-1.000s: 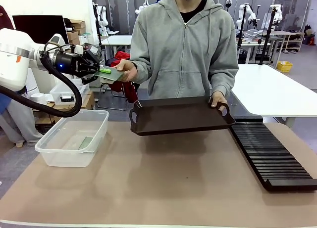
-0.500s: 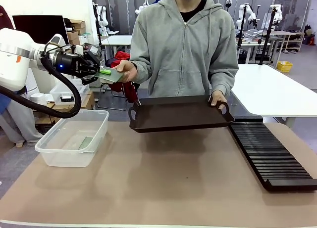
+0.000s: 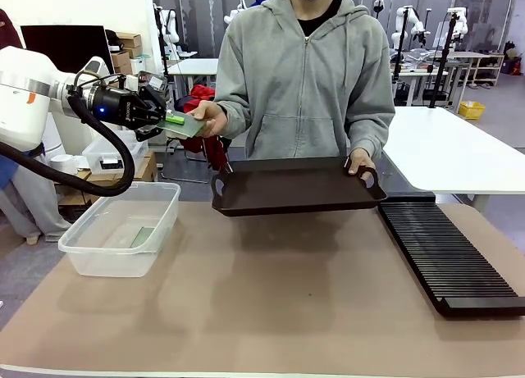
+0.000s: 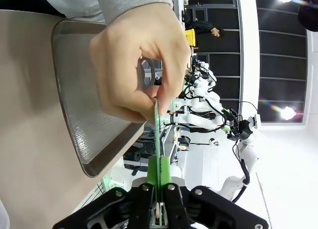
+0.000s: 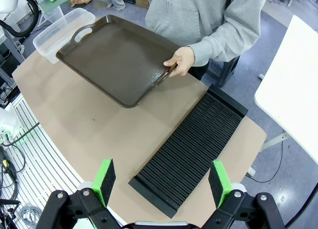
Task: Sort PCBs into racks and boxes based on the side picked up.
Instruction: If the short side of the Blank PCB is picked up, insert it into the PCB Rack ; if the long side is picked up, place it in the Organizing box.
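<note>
A green PCB (image 3: 186, 124) hangs in the air at the far left, above and behind the box (image 3: 98, 259). My left gripper (image 3: 166, 117) is shut on one edge of it, while the person's hand (image 3: 210, 116) pinches the opposite edge. The left wrist view shows the PCB (image 4: 157, 134) edge-on, rising from my left gripper (image 4: 158, 191) to the person's fingers (image 4: 144, 65). A greenish board (image 3: 143, 236) lies inside the clear box. The black slotted rack (image 3: 449, 259) lies at the right. My right gripper (image 5: 162, 183) hovers open and empty high above the rack (image 5: 191, 144).
The person's other hand (image 3: 361, 166) holds a dark brown handled tray (image 3: 295, 188) above the table's far middle. The tray (image 5: 119, 57) carries nothing that I can see. A bare tan tabletop (image 3: 271, 304) stretches between box and rack.
The tray has drifted slightly to the left. My left gripper and the PCB have stayed where they were, still shared with the person's hand.
</note>
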Robot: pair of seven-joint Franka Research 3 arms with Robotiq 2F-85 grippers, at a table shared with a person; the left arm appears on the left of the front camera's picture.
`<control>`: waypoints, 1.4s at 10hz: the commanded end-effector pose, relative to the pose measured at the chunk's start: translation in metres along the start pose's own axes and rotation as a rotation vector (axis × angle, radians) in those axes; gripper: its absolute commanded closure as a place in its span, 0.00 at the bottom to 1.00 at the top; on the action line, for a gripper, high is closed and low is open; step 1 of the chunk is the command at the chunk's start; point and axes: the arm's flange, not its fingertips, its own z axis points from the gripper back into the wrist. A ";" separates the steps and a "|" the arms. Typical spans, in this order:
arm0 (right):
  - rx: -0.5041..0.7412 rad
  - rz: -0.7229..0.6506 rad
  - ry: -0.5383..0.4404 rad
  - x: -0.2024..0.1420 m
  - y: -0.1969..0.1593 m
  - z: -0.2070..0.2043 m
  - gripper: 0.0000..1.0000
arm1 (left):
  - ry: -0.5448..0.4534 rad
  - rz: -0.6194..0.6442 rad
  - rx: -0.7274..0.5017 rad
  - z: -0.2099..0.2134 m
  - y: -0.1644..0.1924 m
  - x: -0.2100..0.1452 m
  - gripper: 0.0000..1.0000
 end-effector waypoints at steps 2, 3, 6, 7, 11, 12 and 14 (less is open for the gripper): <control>0.000 -0.005 -0.005 0.000 0.002 -0.001 0.00 | 0.000 -0.005 -0.015 0.001 -0.001 0.000 1.00; 0.000 -0.005 -0.005 0.000 0.002 -0.001 0.00 | 0.000 -0.005 -0.015 0.001 -0.001 0.000 1.00; 0.000 -0.005 -0.005 0.000 0.002 -0.001 0.00 | 0.000 -0.005 -0.015 0.001 -0.001 0.000 1.00; 0.000 -0.005 -0.005 0.000 0.002 -0.001 0.00 | 0.000 -0.005 -0.015 0.001 -0.001 0.000 1.00; 0.000 -0.005 -0.005 0.000 0.002 -0.001 0.00 | 0.000 -0.005 -0.015 0.001 -0.001 0.000 1.00; 0.000 -0.005 -0.005 0.000 0.002 -0.001 0.00 | 0.000 -0.005 -0.015 0.001 -0.001 0.000 1.00; 0.000 -0.005 -0.005 0.000 0.002 -0.001 0.00 | 0.000 -0.005 -0.015 0.001 -0.001 0.000 1.00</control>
